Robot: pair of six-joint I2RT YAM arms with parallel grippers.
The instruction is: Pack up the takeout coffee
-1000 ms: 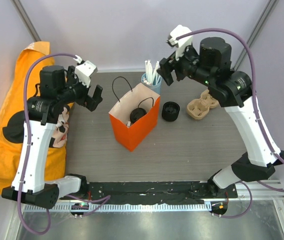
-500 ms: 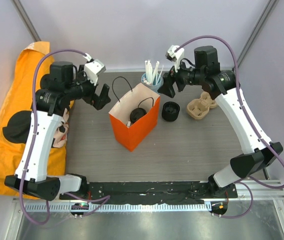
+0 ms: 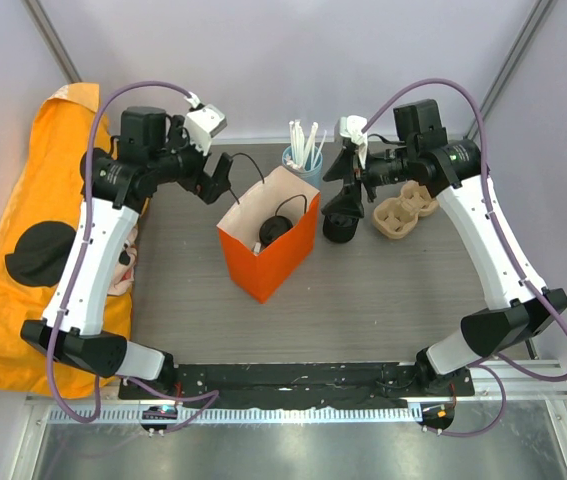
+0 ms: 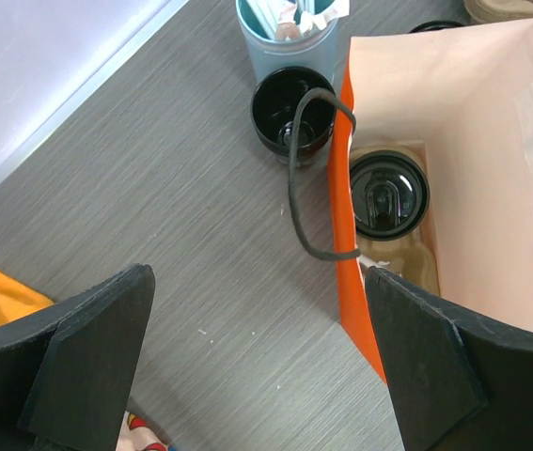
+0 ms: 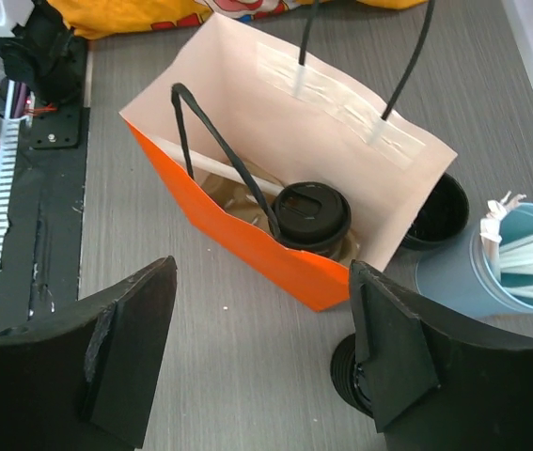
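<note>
1. The left gripper (image 4: 257,362) has its jaws spread as wide as they go, with nothing between them. It hangs above the bag's (image 3: 268,258) rear left corner. A loop handle (image 4: 290,178) curls over the bag's edge just below it.
2. Judging by that position, the left arm is placed to catch the handle or rim and hold the bag's mouth open.
3. The right gripper (image 5: 261,362) also has its jaws well apart and empty. It points mostly sideways toward the bag, above a black cup (image 3: 341,226) that stands on the table (image 3: 393,300), just right of the bag.
4. The bag's handle or rim looks like the next thing to grip.
5. The bag stands upright in the middle of the table with its mouth open upward. A lidded cup (image 5: 311,214) already sits upright at the bottom, against the wall nearer the right arm. The space beside it looks free for a second cup.
6. Behind the bag stands a blue holder (image 3: 303,160) full of white straws. A second open black cup (image 4: 291,111) sits just beside it.
7. A cardboard carrier (image 3: 405,215) lies right of the black cup, under the right arm, with nothing in it.
8. An orange cloth (image 3: 3,300) drapes over the table's left edge, clear of the work.
</note>
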